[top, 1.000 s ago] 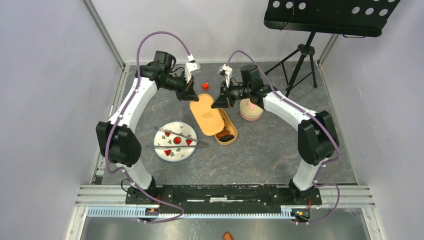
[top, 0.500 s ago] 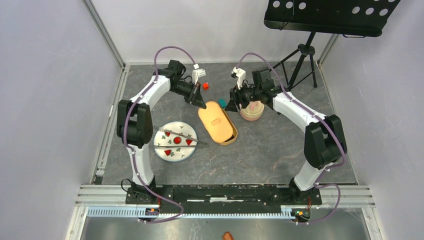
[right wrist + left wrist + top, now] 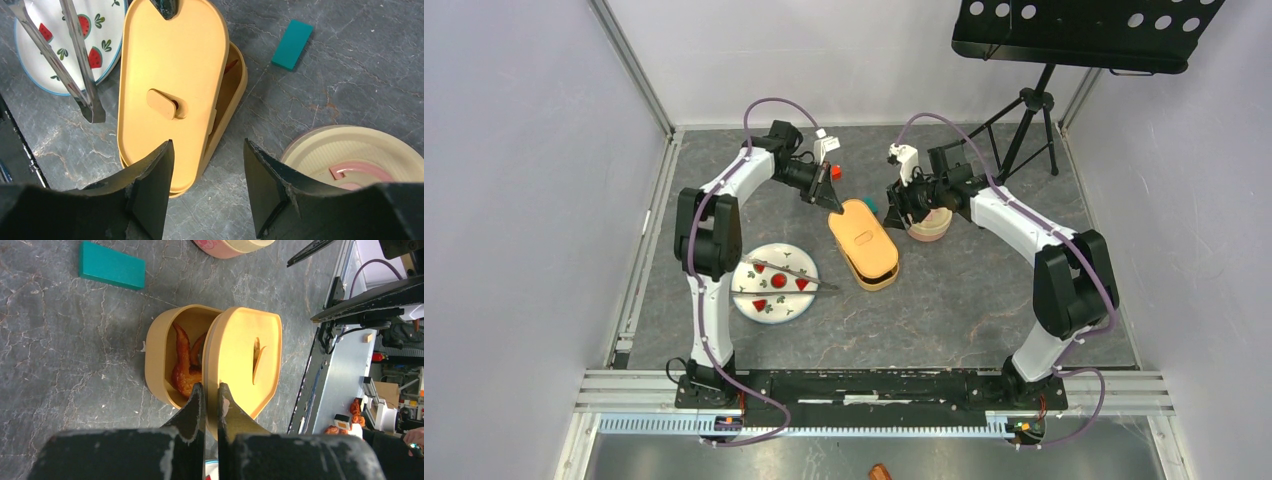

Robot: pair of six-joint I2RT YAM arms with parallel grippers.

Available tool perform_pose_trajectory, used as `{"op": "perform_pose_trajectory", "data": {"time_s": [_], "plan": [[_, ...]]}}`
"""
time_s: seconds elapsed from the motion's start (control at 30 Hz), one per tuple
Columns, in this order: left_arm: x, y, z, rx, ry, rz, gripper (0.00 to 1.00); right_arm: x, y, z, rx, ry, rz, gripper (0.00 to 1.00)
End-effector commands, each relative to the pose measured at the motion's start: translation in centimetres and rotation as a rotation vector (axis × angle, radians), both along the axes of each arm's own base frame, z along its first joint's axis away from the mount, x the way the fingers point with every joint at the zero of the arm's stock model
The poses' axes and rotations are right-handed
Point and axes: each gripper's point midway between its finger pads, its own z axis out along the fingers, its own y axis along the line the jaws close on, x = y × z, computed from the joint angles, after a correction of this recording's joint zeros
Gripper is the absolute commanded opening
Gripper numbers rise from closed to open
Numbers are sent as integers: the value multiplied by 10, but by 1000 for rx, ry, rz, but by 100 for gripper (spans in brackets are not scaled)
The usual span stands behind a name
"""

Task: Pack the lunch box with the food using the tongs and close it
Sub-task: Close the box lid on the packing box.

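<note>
From above, the tan lid (image 3: 864,235) now lies lengthwise over the lunch box (image 3: 890,274), close to lined up with it. A second ago it sat further left with both grippers on it. The left gripper (image 3: 832,198) is at the lid's far end. The right gripper (image 3: 894,208) has backed off toward the round cream container (image 3: 929,230) and hangs beside the lid, no longer touching it. The tongs (image 3: 784,270) lie across the plate (image 3: 749,302), well apart from both arms. Red wedge shapes show on that plate, but I cannot tell food from printed pattern.

In the left wrist view, the left jaws are pressed together on the lid's rim. The lid is offset, so one side of the box stays uncovered, with an orange-brown fried piece (image 3: 182,371) inside. A teal block (image 3: 111,266) lies on the table beyond.

In the right wrist view, the right jaws stand apart with nothing between them, above the lid's near end. They let go within the last second.

With one hand released, I judge the closing step unfinished: the lid needs nudging sideways and seating.
</note>
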Motion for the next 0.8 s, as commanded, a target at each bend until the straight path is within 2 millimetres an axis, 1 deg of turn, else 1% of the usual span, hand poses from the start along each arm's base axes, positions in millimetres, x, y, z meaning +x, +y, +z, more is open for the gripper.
{"op": "perform_pose_trajectory", "data": {"time_s": [0.0, 0.1, 0.3, 0.37, 0.47, 0.6, 0.63, 0.73, 0.77], "plan": [[5, -9, 11, -55, 9, -16, 2, 4, -4, -11, -36, -7, -2, 58], [2, -11, 11, -59, 22, -29, 2, 6, -5, -19, -51, 0, -5, 53], [2, -12, 10, -65, 28, -31, 2, 4, 0, -31, -63, 7, 4, 52], [2, -12, 10, -64, 28, -30, 2, 3, 4, -36, -61, 15, 6, 49], [2, -12, 10, -65, 34, -28, 2, 1, 9, -37, -54, 19, 11, 49], [1, -13, 11, -70, 39, -28, 2, -1, 15, -39, -51, 15, 21, 44], [2, -13, 12, -72, 39, -28, 2, 0, 15, -40, -54, 15, 20, 40], [1, -13, 12, -74, 42, -28, 2, 1, 16, -40, -60, 3, 11, 24], [1, -13, 12, -74, 40, -28, 2, 2, 16, -39, -63, -1, 8, 16]]}}
